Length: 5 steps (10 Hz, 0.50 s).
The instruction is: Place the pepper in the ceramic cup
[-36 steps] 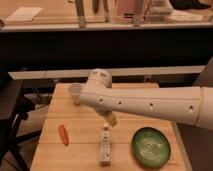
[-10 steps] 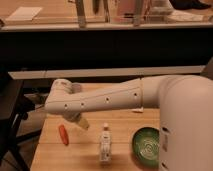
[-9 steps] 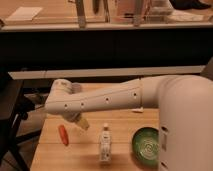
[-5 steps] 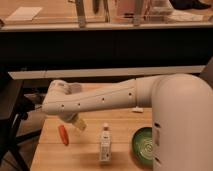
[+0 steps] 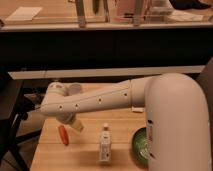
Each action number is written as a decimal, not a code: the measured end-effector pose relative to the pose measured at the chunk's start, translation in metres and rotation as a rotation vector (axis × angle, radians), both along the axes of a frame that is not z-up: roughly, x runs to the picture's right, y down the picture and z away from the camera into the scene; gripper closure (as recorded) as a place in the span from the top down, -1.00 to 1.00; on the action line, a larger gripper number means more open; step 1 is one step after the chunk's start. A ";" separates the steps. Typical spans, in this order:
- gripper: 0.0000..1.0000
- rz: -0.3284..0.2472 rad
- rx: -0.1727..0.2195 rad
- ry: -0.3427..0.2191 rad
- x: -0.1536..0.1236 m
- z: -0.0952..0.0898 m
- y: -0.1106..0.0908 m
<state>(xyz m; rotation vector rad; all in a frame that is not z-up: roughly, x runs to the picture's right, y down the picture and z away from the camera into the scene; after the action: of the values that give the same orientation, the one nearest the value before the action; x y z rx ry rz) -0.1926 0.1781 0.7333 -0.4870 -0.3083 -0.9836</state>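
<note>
The orange-red pepper (image 5: 63, 135) lies on the wooden table (image 5: 120, 122) near its front left. My gripper (image 5: 76, 124) hangs just right of and slightly above the pepper's upper end, at the tip of my white arm, which reaches in from the right. The white ceramic cup (image 5: 75, 89) stands at the back left of the table, and my arm hides most of it, leaving only its top in view.
A white bottle with a label (image 5: 104, 144) lies right of the pepper. A green round bowl (image 5: 140, 146) sits at the front right, partly hidden by my arm's shoulder. A dark chair (image 5: 10, 115) stands off the table's left edge.
My arm has swung left and down across the table, and the gripper has come close beside the pepper. The pepper, bottle and bowl have not moved.
</note>
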 end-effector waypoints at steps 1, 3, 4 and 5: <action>0.60 0.001 -0.002 -0.002 -0.001 0.001 0.000; 0.60 -0.009 -0.012 -0.008 -0.005 0.002 0.002; 0.60 -0.015 -0.015 -0.015 -0.009 0.003 0.004; 0.60 -0.019 -0.018 -0.018 -0.011 0.005 0.006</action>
<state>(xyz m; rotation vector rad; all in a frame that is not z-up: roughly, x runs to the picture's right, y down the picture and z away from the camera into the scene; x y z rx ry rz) -0.2039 0.1840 0.7383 -0.4979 -0.3297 -1.0048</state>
